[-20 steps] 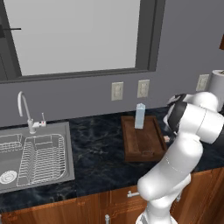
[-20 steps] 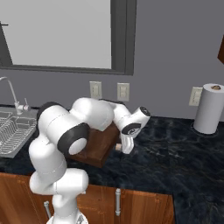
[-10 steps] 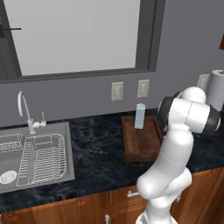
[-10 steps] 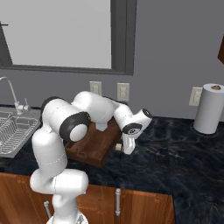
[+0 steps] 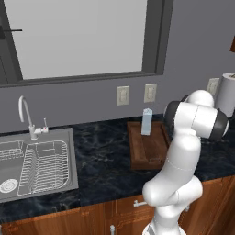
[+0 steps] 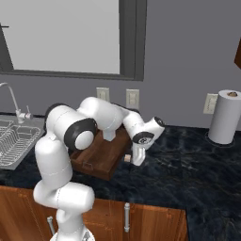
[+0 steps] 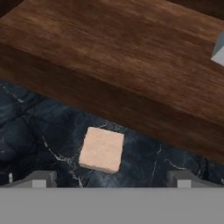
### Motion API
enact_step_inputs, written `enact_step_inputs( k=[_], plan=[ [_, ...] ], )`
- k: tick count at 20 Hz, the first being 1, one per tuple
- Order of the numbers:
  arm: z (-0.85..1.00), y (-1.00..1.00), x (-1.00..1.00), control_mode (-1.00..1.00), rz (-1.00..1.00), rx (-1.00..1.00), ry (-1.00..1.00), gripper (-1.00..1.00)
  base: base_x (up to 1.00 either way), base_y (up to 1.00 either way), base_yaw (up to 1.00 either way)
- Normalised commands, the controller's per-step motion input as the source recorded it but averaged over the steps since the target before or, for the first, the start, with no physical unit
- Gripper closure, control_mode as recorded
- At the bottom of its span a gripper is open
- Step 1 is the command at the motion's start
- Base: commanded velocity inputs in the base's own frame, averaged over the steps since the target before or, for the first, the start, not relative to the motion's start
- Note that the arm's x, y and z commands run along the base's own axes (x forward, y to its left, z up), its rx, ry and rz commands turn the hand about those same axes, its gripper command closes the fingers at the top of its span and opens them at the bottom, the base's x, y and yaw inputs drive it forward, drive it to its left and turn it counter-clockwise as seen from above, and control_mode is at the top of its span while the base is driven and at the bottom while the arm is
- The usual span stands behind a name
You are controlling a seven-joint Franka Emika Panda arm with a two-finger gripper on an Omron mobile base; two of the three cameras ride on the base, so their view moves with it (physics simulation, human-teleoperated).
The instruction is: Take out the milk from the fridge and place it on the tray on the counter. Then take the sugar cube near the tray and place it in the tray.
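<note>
A: Claw (image 7: 109, 179) hangs spread wide and empty over the tiny pale beige sugar cube (image 7: 101, 149), its two light grey fingertips (image 7: 38, 179) on either side of it.

B: And where is the cube?

A: On the black marbled worktop (image 7: 39, 127), just beside the dark brown wooden tray (image 7: 131, 65), touching nothing.

B: How will it handle?

A: Light, stiff, probably crumbly. Take it by two opposite flat faces, gently.

B: Count?

A: One cube, one tray, and one pale blue-grey milk carton (image 5: 147, 121) standing upright in the tray's far end.
</note>
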Motion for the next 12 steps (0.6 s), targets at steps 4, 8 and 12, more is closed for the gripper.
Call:
enact_step_inputs(
  k=[4, 8, 12],
  plan=[
    [0.00, 0.12, -0.02, -1.00, -0.03, 0.00, 0.07, -1.00, 0.00, 0.00, 0.00],
    [0.00, 0.20, -0.15, -1.00, -0.03, 0.00, 0.01, -1.00, 0.00, 0.00, 0.00],
    [0.00, 0.12, -0.04, -1.00, -0.04, 0.00, 0.00, -1.00, 0.00, 0.00, 0.00]
  ],
)
